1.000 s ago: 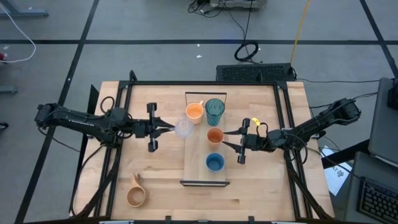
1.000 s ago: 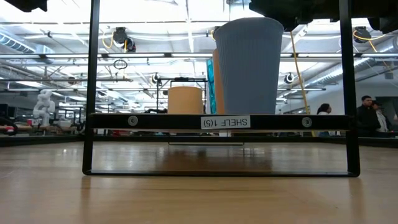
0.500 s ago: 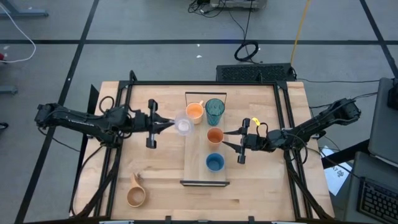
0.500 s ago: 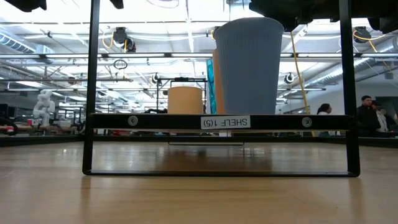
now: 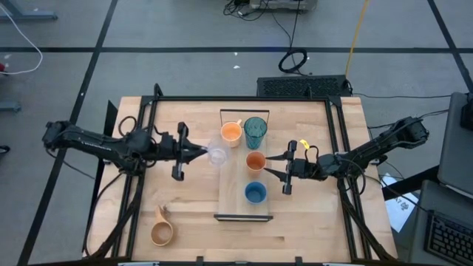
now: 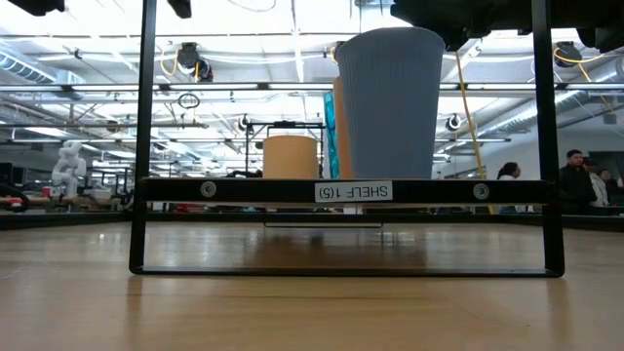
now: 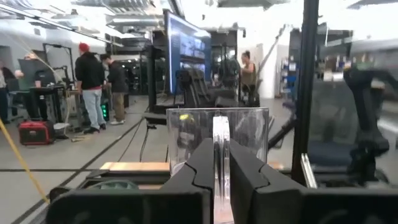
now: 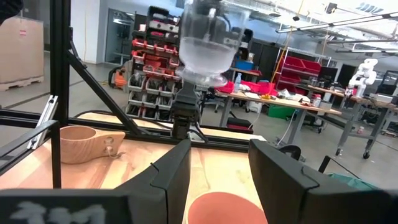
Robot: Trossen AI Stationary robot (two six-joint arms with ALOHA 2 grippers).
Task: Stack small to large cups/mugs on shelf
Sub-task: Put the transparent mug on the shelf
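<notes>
The left gripper [image 5: 201, 152], jaws pinched on the clear cup's [image 5: 217, 154] handle, holds it aloft at the shelf's [image 5: 233, 199] nine o'clock edge. Next it likely needs placing. The right gripper [image 5: 275, 165], jaws apart, flanks the orange cup [image 5: 255, 161].

The clear cup [image 7: 217, 140] looks like glossy see-through plastic, the teal tumbler [image 5: 256, 131] translucent, the tan handled mug [image 8: 87, 144] matt grained wood, and the shelf [image 5: 235, 198] pale smooth wood with black metal frame ends on a darker, satin wooden tabletop [image 5: 325, 229].
</notes>
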